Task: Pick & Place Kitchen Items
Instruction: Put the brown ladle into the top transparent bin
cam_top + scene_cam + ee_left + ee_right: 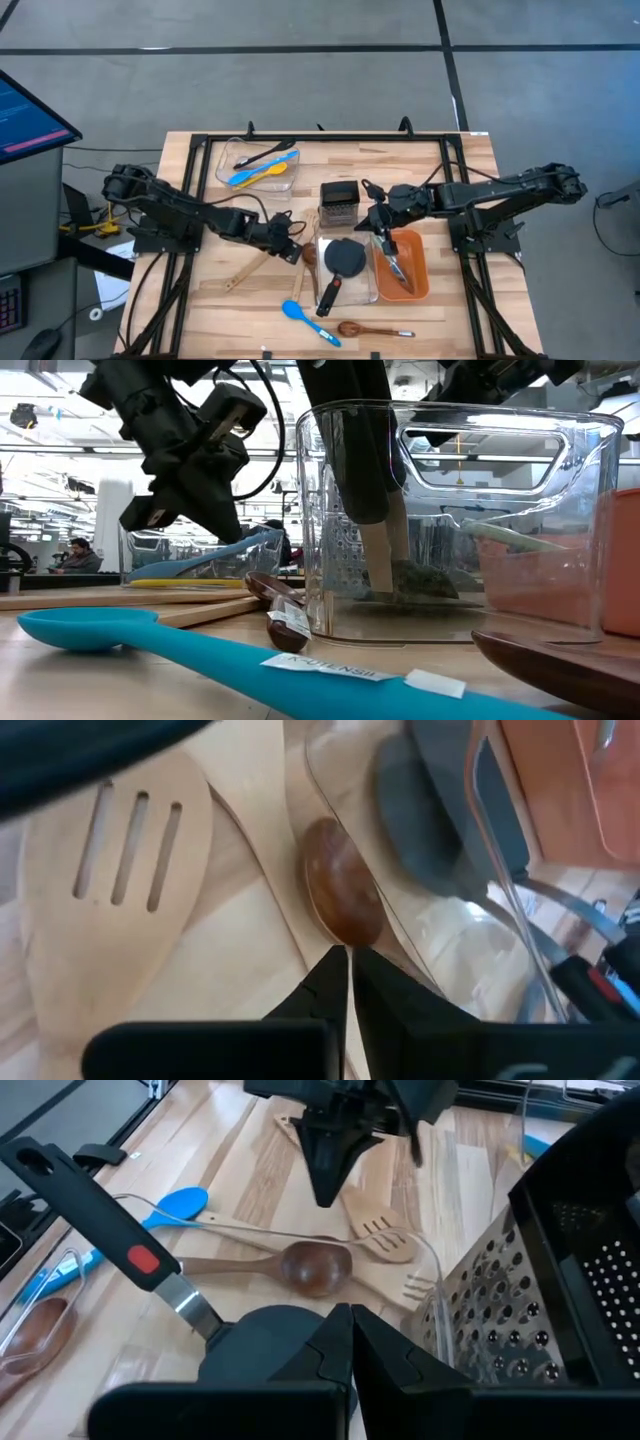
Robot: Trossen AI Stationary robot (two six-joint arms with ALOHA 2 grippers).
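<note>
Spoons in front of you, a blue one (308, 323) and a dark wooden one (362, 328), lie nearest, then your left gripper (293, 254), jaws together, empty, above the brown spoon (340, 892), and your right gripper (381, 240), also closed, empty, over the turner (120, 1238).

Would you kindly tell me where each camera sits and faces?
High: overhead, looking down; both arms, left gripper, right gripper.
Low: tabletop level, across a blue spoon; the left arm shows.
Left wrist: past shut fingers at a dark wooden spoon.
Right wrist: past shut fingers; shares that spoon.
</note>
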